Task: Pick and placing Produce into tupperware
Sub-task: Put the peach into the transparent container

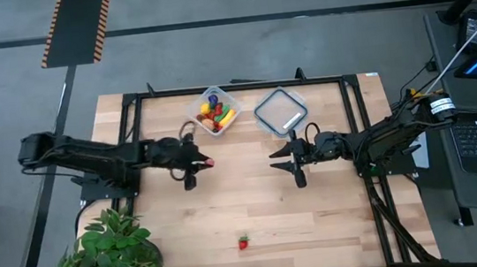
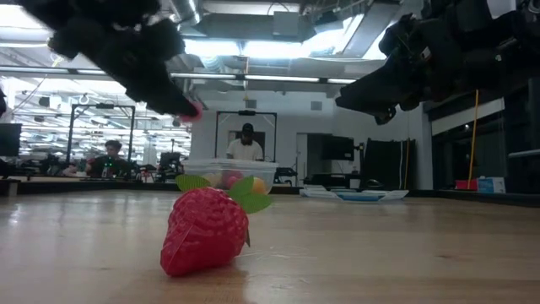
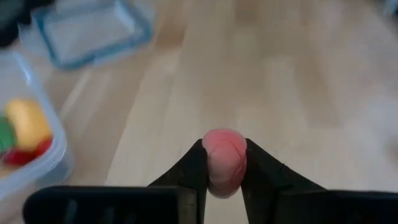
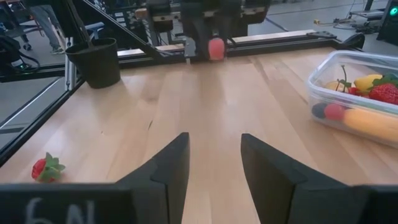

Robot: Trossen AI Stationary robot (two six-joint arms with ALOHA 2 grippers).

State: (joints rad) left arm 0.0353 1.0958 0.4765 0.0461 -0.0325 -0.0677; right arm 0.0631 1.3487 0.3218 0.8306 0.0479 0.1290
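Strawberry point(image 2: 205, 230) first: it fills the low view, lying on the desk point(image 1: 335, 203) near the front edge, around six o'clock from the desk's centre in my overhead, well apart from both arms. It is the one piece of produce I can see not yet collected or carried.

My left end effector point(image 3: 224, 163) is pinching a small pink-red piece point(image 3: 224, 160) between its fingertips, raised off the wood, at about nine o'clock of centre. The tupperware point(image 1: 214, 111) sits at roughly eleven o'clock, near the back rail, already holding yellow, red, green and orange pieces. Its lid point(image 1: 281, 111) lies flat just beside it, toward one o'clock.

My worries from here:
- The held piece is round and gripped only at the fingertips. I judge a quick swing could squeeze it out, and it would roll on the smooth boards.
- The tub is light and already well filled. A low approach could knock its wall and shove it, or a drop onto the pile could bounce out.
- The right end effector point(image 4: 214, 165), fingers spread and empty, hovers at about three o'clock. If I send it for the strawberry while the left arm travels, I would keep their paths apart.

The surface is pale wooden planking, bare apart from these things, framed by dark rails. A leafy plant point(image 1: 108, 258) stands off the front left corner. Beyond the desk lies an open workshop with ceiling lights, screens and two people seated at a distance.
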